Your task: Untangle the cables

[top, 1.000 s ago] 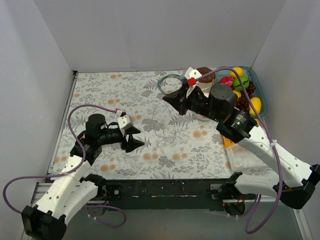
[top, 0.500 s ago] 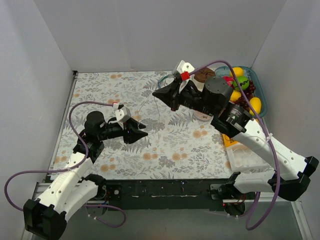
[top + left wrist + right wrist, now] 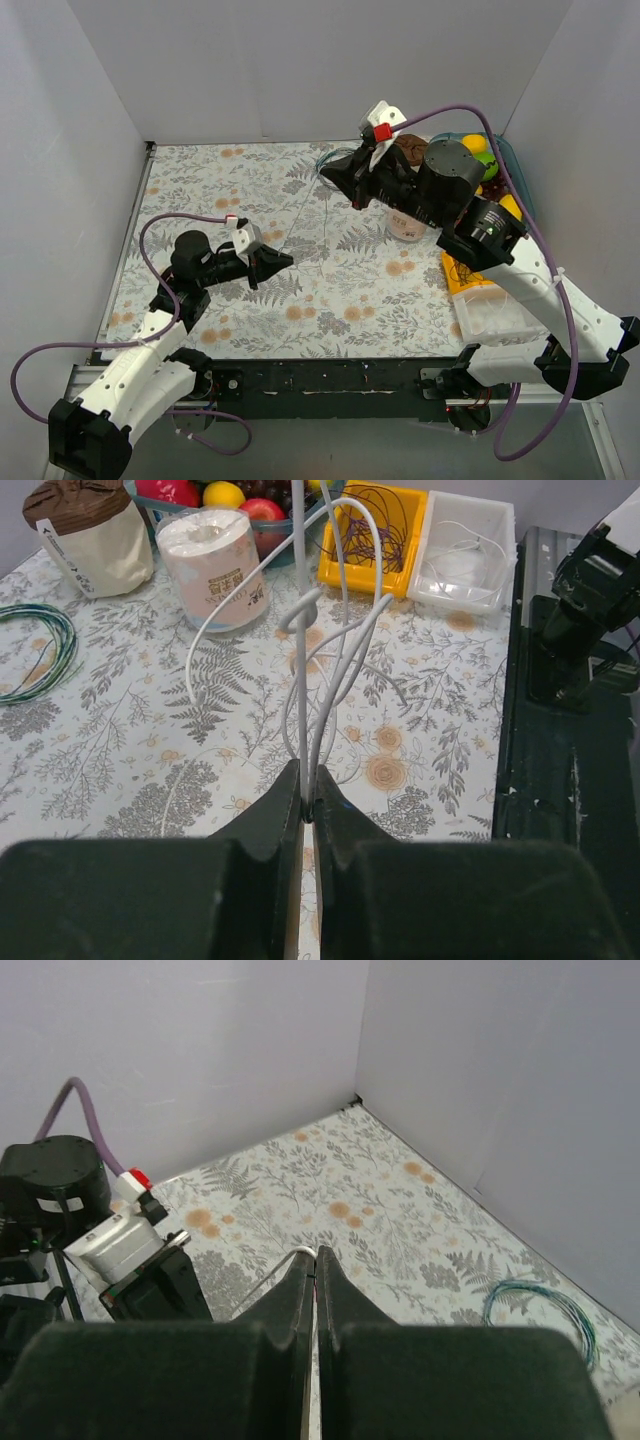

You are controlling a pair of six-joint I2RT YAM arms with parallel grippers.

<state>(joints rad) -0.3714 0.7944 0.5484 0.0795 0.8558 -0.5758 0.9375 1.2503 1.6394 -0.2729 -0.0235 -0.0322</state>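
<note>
White walls box in a table (image 3: pixel 200 190) covered with a grey fern-and-flower cloth. Nearest me, the left gripper (image 3: pixel 283 260) has its black fingers (image 3: pixel 282 810) pressed together on the thin whitish-grey cables (image 3: pixel 299 680). The strands rise from the pinch and snarl into loose loops just ahead of it. From there one strand runs taut, diagonally away and rightward, up to the right gripper (image 3: pixel 326 173), which is likewise clamped on it above the cloth. So the long axis lies between the two grips, with the tangle nearer the left one, and drawing them apart along that line looks sensible. Farther off lies a round teal-green wire coil (image 3: pixel 66 650).
</note>
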